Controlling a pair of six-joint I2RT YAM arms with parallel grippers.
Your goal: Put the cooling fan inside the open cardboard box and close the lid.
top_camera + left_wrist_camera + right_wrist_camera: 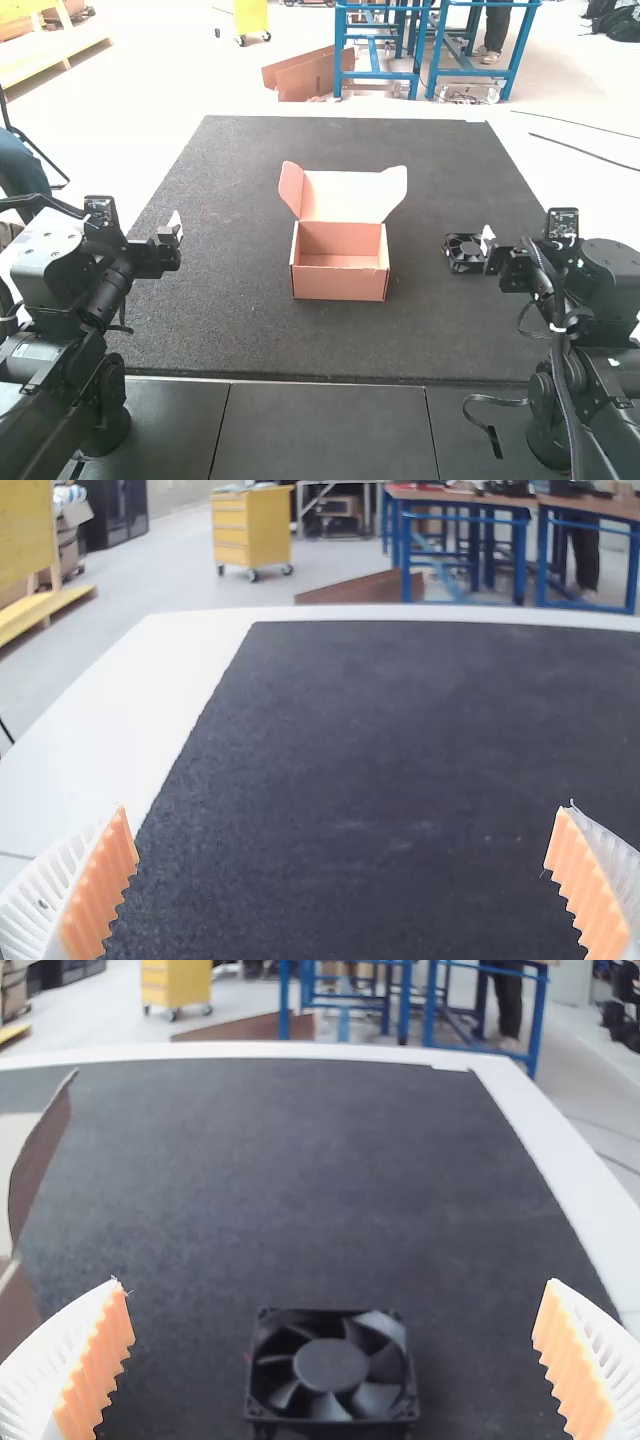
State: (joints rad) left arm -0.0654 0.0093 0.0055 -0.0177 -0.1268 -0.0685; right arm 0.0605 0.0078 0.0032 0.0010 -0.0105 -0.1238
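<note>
An open pink-brown cardboard box point(339, 258) stands at the middle of the black mat, its lid point(343, 193) raised at the back; its side flap point(38, 1155) shows in the right wrist view. A black square cooling fan point(463, 253) point(332, 1372) lies flat on the mat to the right of the box. My right gripper point(487, 250) point(325, 1380) is open, hovering just behind the fan, which lies on the mat below its orange-padded fingers point(92, 1365). My left gripper point(172, 232) point(345, 890) is open over bare mat at the left, with nothing between its fingers point(98, 885).
The black mat point(230, 300) covers most of the white table point(130, 150). Bare mat lies between the fan and the box and all around the box. The table's front edge runs just ahead of both arm bases.
</note>
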